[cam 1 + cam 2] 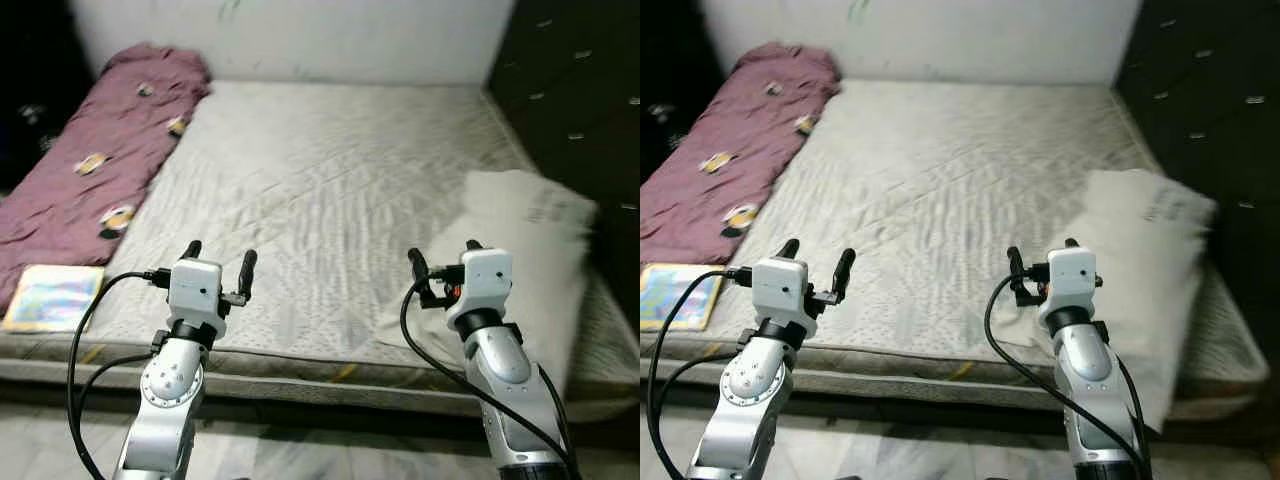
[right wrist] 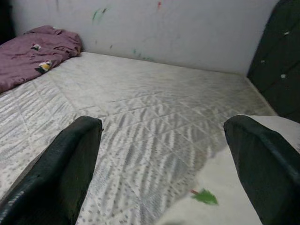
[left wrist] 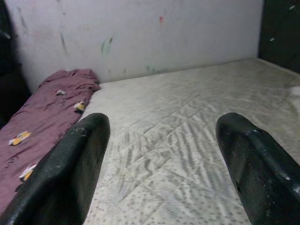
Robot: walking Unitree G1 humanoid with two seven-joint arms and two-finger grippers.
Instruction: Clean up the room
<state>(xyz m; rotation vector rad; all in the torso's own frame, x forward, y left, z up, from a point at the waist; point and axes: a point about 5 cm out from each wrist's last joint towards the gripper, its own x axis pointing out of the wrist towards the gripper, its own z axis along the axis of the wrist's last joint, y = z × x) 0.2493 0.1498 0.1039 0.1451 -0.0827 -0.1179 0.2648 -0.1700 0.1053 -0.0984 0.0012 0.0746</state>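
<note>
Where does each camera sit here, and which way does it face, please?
Head eyes: look forward and down at the quilted grey mattress; both silver arms show.
Left wrist: between the open left gripper fingers toward the mattress and wall.
Right wrist: past the open right gripper, white cloth.
All share the mattress.

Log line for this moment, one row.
left gripper: open, over mattress edge | right gripper: open, beside white cloth | blanket: on mattress's left | book: near left corner
</note>
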